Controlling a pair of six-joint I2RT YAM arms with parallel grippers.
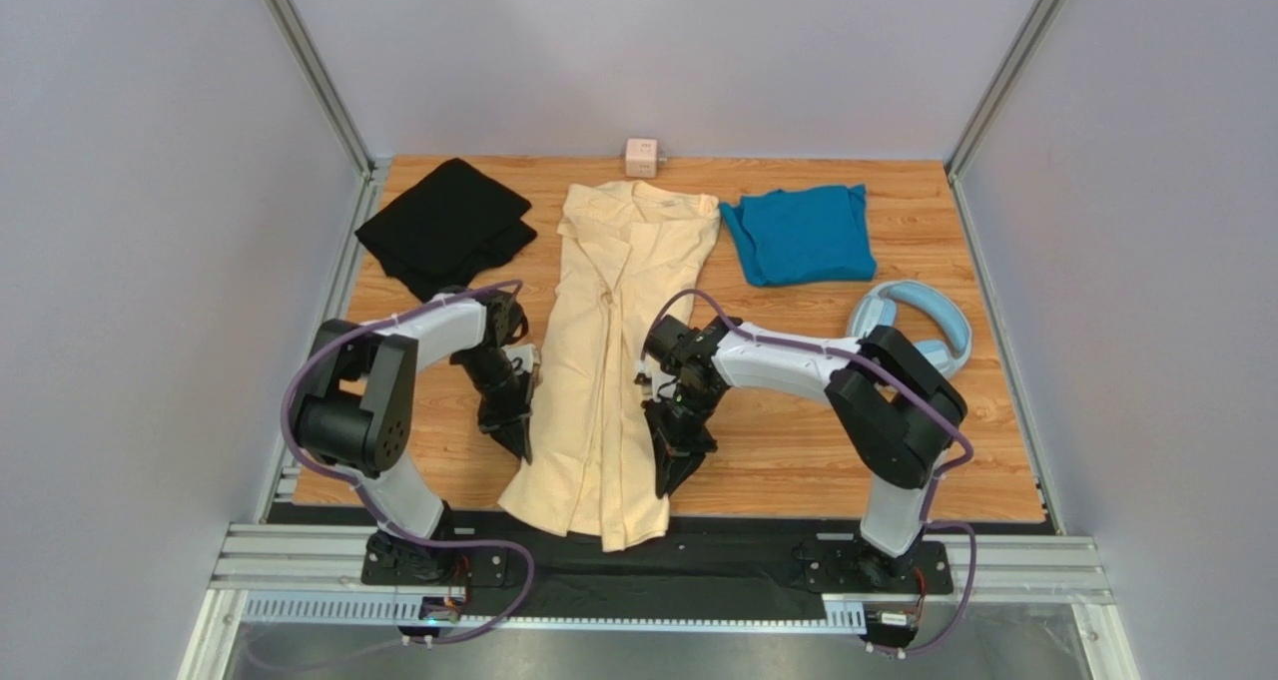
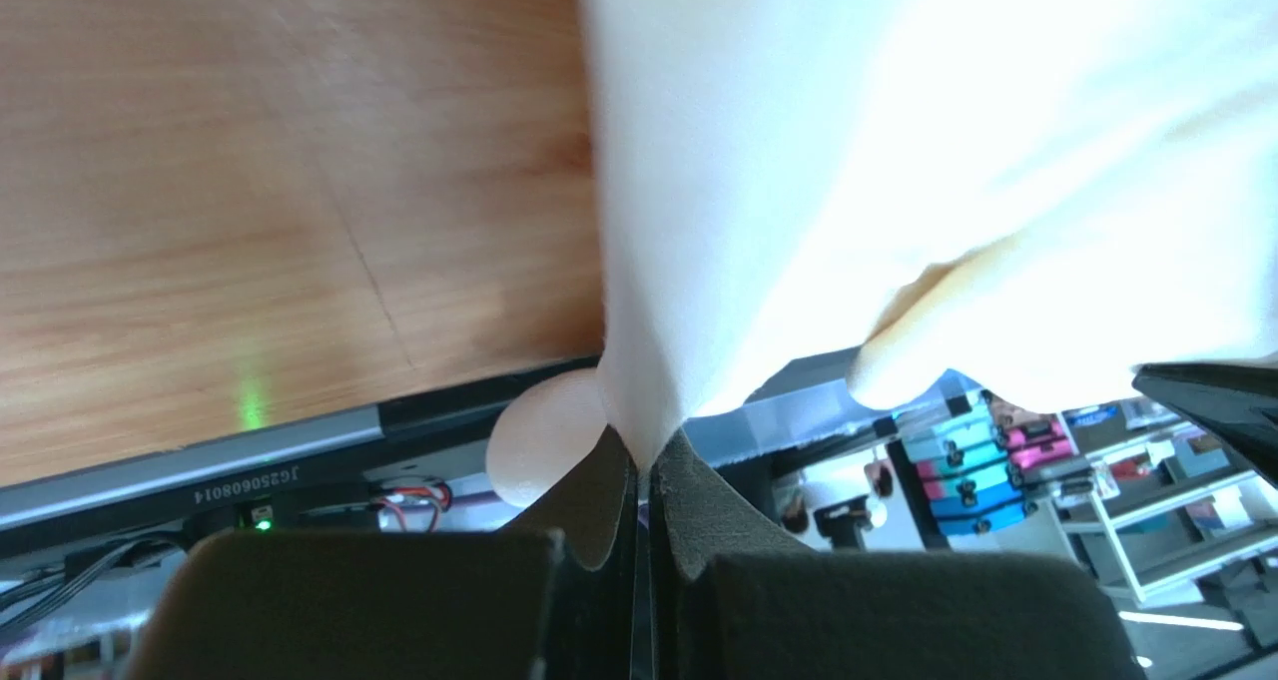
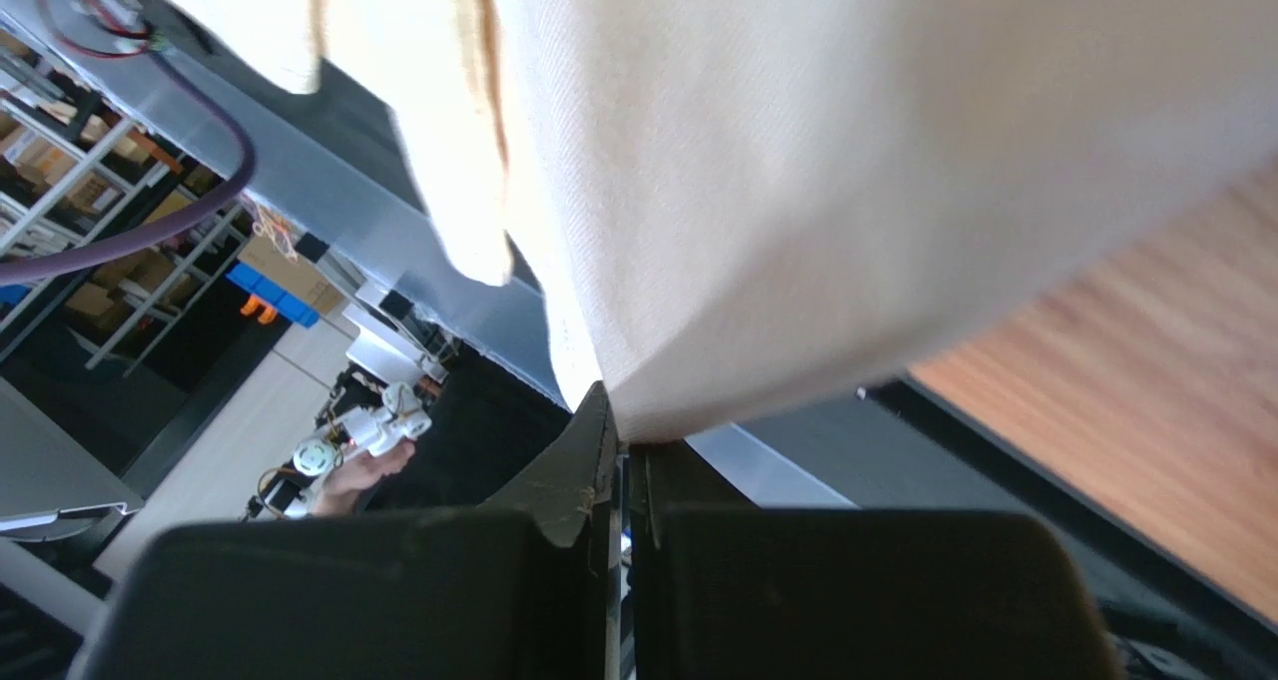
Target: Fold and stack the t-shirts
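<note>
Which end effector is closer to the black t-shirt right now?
Left. The left end effector sits just below the black t-shirt in the top view, pinching the left side of the cream t-shirt. The right end effector pinches that shirt's right side, farther off.

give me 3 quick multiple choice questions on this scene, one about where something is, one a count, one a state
1. Where does the black shirt lie on the table?
A. far left corner
B. far right corner
C. near edge, between the arms

2. How many shirts are in view?
A. two
B. three
C. four

3. What are the left hand and right hand doing?
A. both open over bare wood
B. both shut on the cream shirt
C. both shut on the black shirt

Answers:
1 A, the top view shows it at the far left.
2 B, black, cream and a teal shirt.
3 B, each wrist view shows cream cloth pinched between closed fingers.
</note>
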